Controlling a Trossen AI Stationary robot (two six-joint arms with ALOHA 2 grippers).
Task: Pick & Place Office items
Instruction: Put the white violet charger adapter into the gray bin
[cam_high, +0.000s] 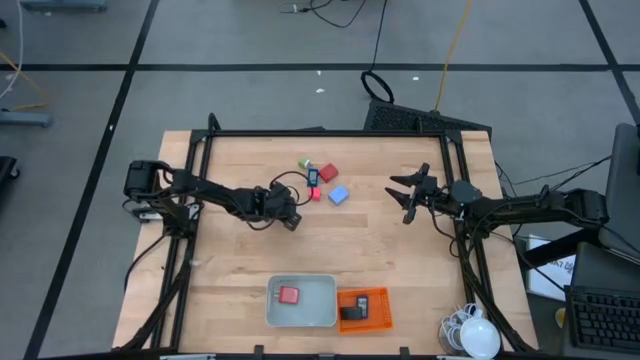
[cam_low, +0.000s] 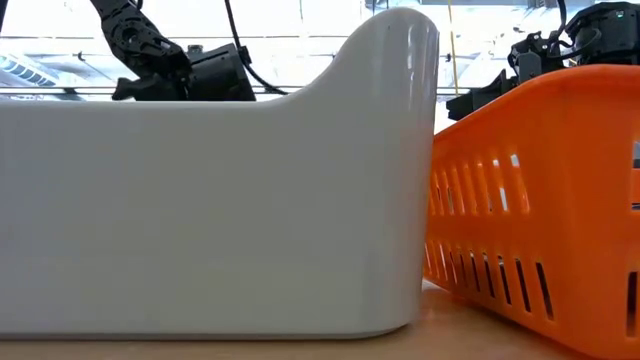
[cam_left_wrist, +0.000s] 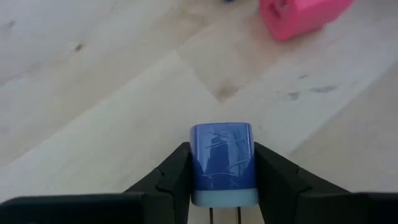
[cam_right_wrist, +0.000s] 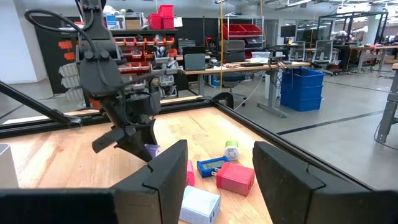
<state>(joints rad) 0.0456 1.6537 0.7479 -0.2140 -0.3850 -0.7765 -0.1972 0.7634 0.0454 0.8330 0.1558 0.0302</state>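
High view: overhead, straight down, far enough to take in whole surface (cam_high: 400, 250), both arms, surrounding floor.

Low view: surface height, level, pressed close against grey tray (cam_low: 200, 200) wall and orange basket (cam_low: 540, 200); only arm tops show above them.

Left wrist view: very near surface, angled down past own left tool (cam_left_wrist: 222, 180), blue-white piece (cam_left_wrist: 222, 160) between fingers.

Right wrist view: looks across surface into room; shares left tool and loose pieces with high view.
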